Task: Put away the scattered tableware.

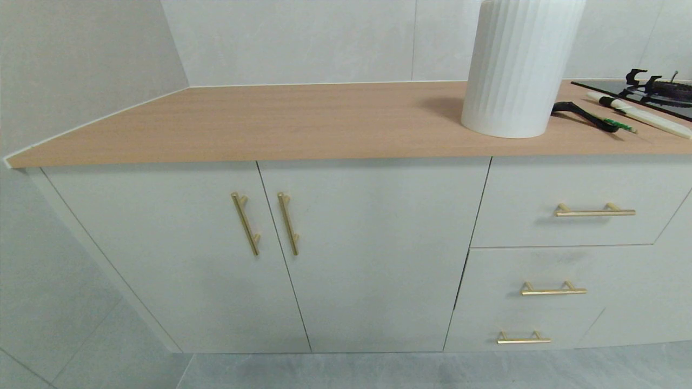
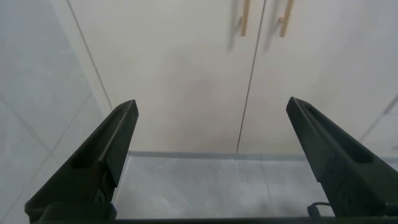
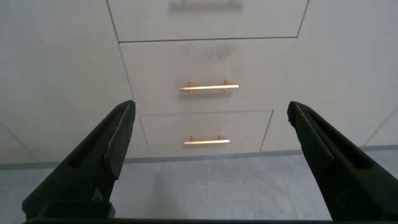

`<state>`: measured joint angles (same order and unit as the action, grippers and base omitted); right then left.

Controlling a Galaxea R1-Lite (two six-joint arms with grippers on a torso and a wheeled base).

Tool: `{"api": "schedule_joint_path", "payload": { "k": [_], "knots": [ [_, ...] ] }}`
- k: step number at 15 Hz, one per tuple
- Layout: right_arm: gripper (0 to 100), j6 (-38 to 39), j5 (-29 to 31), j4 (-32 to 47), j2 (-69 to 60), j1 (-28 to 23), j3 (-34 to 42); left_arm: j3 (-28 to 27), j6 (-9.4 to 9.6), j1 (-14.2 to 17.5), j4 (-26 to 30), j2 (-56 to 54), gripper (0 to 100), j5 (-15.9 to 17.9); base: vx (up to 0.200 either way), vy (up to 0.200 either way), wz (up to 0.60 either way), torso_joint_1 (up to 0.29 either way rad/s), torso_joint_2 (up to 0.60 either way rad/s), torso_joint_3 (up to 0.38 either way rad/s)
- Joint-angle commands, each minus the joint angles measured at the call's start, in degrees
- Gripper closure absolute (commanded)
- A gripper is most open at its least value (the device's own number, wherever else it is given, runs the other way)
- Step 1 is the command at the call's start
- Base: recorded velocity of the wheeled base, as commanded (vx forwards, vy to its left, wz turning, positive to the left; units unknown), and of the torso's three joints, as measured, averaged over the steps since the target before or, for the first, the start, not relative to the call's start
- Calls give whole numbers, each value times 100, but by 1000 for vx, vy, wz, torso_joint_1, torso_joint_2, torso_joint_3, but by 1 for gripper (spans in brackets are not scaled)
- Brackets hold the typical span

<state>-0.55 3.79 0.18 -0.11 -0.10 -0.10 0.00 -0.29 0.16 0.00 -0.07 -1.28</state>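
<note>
A home kitchen: a wood-grain countertop runs across the upper half of the frame above white cabinet doors with slim brass handles, beside a stack of three drawers at right. At the upper right edge, a black glass cooktop with a dark burner grate is set into the counter. A few utensils lie beside it, next to a tall white ribbed canister. Pale tiles line the wall behind, and a grey tiled floor fills the bottom of the frame, meeting the white cabinet fronts
</note>
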Motion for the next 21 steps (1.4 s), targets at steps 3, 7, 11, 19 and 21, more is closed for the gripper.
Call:
{"api": "schedule_joint_path", "payload": {
  "k": [3,7,11,19,21],
  "knots": [
    [0,-7,-1,-1,11,1,1,0,3,2,0,7,0,-4,0,0,0,0,0,0],
    [0,-7,-1,-1,11,1,1,0,3,2,0,7,0,-4,0,-50,0,1,1,-1],
    [0,-7,-1,-1,11,1,1,0,3,2,-9,7,0,-4,0,-200,0,8,4,0],
    [0,-7,-1,-1,11,1,1,0,3,2,0,7,0,-4,0,-125,0,0,3,4],
    [0,-7,-1,-1,11,1,1,0,3,2,0,7,0,-4,0,0,0,0,0,0]
  ]
}}
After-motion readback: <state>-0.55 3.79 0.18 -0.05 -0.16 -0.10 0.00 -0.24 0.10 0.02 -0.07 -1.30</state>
